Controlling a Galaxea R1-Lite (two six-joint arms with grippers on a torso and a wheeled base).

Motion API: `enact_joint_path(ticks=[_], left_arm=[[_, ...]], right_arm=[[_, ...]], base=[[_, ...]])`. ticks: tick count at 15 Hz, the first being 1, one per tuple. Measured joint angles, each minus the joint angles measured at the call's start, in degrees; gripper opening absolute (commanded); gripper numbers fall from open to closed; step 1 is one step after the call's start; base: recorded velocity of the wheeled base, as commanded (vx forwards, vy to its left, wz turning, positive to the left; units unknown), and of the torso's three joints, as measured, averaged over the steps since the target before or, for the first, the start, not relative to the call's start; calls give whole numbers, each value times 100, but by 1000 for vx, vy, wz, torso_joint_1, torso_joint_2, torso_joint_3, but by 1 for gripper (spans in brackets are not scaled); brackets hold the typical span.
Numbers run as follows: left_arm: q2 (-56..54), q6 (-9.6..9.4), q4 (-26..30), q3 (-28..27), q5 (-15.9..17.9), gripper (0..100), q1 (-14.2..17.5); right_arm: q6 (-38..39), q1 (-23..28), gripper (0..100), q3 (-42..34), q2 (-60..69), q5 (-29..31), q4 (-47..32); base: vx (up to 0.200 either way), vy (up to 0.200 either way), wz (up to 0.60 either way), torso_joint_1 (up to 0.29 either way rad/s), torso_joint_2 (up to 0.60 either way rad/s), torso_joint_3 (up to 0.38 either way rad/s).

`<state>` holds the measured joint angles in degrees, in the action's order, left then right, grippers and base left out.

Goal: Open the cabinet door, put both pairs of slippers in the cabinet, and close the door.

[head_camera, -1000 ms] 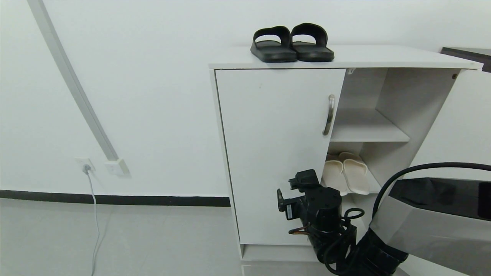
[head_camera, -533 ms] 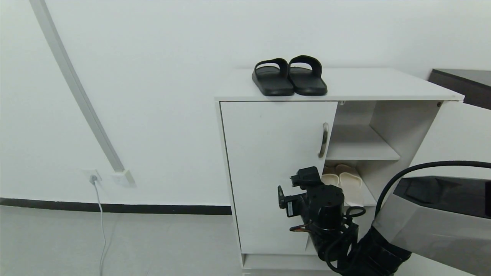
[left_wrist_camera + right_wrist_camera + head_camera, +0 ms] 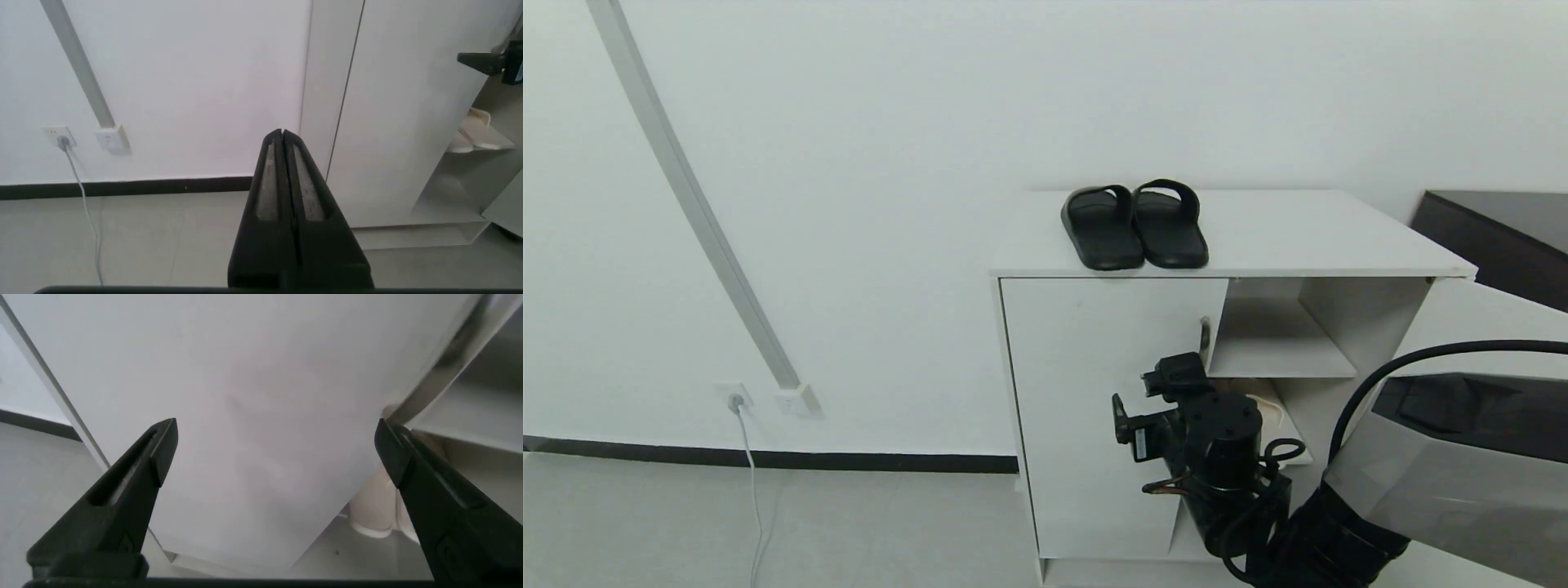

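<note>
Up on the cabinet [image 3: 1298,237] top sits the black pair of slippers [image 3: 1135,224], side by side and touching. Long axis runs front to back, heels toward me, straps at the wall end. They lie above my right gripper [image 3: 276,429] and a bit to its left, so I judge the coming reach goes upward. Right arm is the nearer one, low in front of the closed left door [image 3: 1094,408], near the handle [image 3: 1205,331]. Its fingers are spread wide, gripping nothing, touching nothing. Left gripper [image 3: 282,180] hangs off to the left of the cabinet, well apart, fingers pressed together, empty. White pair [image 3: 474,135] lies on the lower shelf of the open right compartment, partly hidden behind my right wrist in the head view. Right door [image 3: 1486,318] stands open. My read: one pair in, black pair next, door closing last.
</note>
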<state>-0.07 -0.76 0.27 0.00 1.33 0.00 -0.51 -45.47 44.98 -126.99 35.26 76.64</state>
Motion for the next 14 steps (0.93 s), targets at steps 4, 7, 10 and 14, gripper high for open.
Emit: enact_joint_path(ticks=[4,7,10,14], left_arm=[[0,0,0,0,0,0,0],[0,0,0,0,0,0,0],[0,2,0,0,0,0,0],[0,2,-2,0,0,0,0]], right_arm=[[2,27,100,-146,63,-30,77],[7,41,100,-205,130,-37,77],[9,110,100,-257,201,-34,68],[2,110,100,-232,227,-37,65]], base=[[0,0,0,191,-512,-316],[0,0,0,219,-533,-318],[0,0,0,235,-567,-328],[0,0,0,257,-593,-334]])
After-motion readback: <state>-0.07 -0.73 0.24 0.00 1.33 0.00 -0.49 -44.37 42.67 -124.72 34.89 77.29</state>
